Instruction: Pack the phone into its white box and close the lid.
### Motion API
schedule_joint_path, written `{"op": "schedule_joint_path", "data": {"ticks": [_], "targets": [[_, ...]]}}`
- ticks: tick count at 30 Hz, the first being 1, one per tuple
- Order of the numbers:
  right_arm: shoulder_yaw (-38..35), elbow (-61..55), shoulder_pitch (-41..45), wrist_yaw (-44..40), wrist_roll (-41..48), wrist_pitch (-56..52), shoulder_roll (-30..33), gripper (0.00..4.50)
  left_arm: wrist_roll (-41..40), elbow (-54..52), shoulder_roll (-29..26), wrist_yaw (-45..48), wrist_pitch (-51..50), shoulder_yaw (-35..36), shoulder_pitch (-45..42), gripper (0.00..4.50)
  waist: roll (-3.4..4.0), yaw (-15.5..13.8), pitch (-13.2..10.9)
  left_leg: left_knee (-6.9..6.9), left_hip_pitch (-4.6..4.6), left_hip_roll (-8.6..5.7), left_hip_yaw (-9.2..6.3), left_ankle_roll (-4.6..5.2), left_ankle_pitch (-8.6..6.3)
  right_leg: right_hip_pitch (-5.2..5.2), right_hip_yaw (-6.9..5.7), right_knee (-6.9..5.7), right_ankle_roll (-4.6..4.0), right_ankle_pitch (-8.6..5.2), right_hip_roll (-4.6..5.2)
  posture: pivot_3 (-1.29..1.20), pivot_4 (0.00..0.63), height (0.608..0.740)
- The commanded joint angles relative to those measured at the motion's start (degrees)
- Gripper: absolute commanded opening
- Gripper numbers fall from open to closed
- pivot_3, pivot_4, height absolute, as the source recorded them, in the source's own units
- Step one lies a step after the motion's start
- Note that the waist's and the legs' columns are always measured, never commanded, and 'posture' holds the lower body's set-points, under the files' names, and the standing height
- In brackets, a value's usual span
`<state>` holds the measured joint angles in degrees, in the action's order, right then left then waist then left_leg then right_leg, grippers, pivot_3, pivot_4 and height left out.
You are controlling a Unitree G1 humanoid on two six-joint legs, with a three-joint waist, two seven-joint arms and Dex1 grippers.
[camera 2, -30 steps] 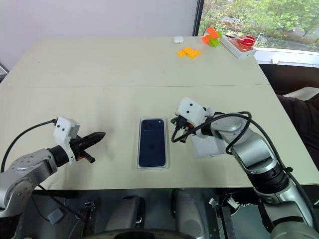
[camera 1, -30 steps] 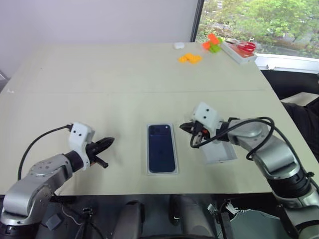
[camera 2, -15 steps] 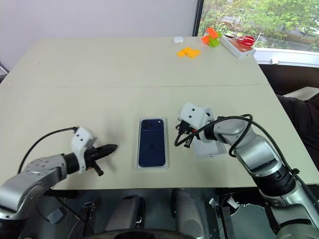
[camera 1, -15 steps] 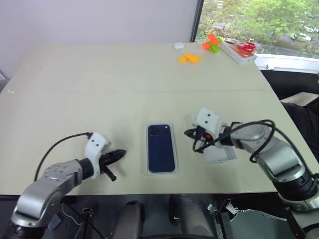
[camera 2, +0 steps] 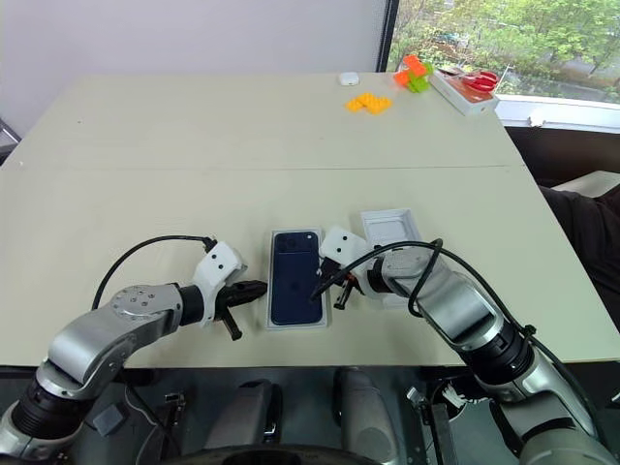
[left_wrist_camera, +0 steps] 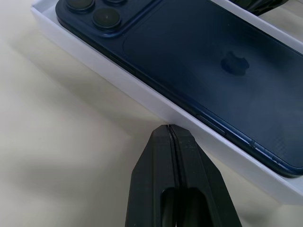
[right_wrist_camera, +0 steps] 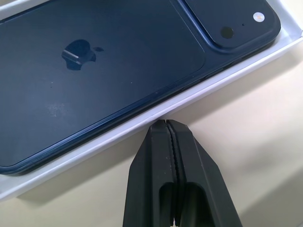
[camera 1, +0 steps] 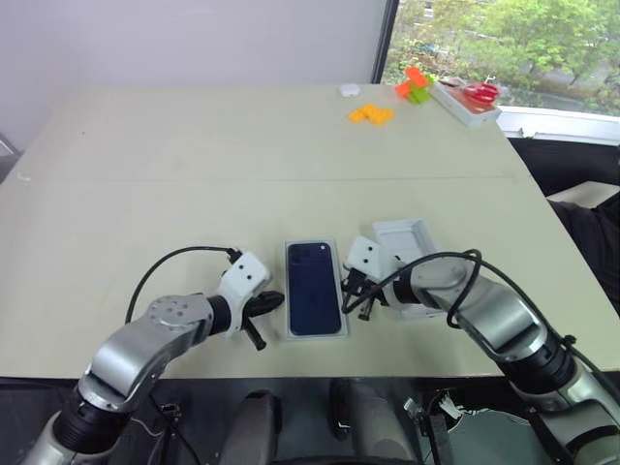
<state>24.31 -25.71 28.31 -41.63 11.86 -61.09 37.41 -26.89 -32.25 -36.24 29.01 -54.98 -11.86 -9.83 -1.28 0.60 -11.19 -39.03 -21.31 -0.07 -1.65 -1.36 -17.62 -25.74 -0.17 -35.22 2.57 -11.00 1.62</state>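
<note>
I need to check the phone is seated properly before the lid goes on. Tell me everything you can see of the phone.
The phone is a slim, dark navy-blue rectangle with a glossy back, lying back-up and flat inside the white box near the table's front edge. Its camera cluster sits at the far corner, with a logo mid-back. The box rim frames it all round. Shut, the left gripper and right gripper flank the box; neither touches the phone.

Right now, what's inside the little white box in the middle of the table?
The phone lies back up inside the white box, its camera cluster at the far end. It covers the box's floor, so whatever lies under it cannot be seen.
</note>
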Motion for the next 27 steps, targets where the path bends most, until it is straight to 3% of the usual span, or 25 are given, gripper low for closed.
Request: {"op": "schedule_joint_path", "data": {"ticks": [1, 13, 27], "targets": [[-0.13, -2.12, 0.82, 0.09, 0.47, -1.08, 0.28, 0.00, -1.31, -0.54, 1.63, 1.82, -1.14, -2.40, -1.53, 0.04, 0.00, -0.02, 0.01, -0.01, 0.00, 0.00, 0.00, 0.00, 0.00, 0.00, 0.00, 0.00, 0.00, 0.00, 0.00, 0.00, 0.150, 0.726], [-3.89, -5.08, -1.16, -2.06, 2.34, -1.84, 6.40, 0.00, 0.91, 7.60, 7.13, 6.22, 0.13, -7.93, -11.27, 0.04, 0.00, 0.00, 0.01, -0.06, -0.03, -0.10, 0.01, 0.04, -0.02, 0.08, -0.04, 0.05, 0.10, 0.02, 0.07, 0.00, 0.150, 0.726], [-5.90, -7.37, -2.48, -2.33, 2.64, -2.03, 9.03, 0.00, 2.08, 10.21, 9.37, 8.59, 0.78, -7.80, -13.11, 0.04, 0.00, -0.01, 0.01, -0.08, -0.01, -0.09, 0.00, 0.05, -0.03, 0.08, -0.04, 0.03, 0.13, 0.01, 0.06, 0.00, 0.150, 0.726]]}}
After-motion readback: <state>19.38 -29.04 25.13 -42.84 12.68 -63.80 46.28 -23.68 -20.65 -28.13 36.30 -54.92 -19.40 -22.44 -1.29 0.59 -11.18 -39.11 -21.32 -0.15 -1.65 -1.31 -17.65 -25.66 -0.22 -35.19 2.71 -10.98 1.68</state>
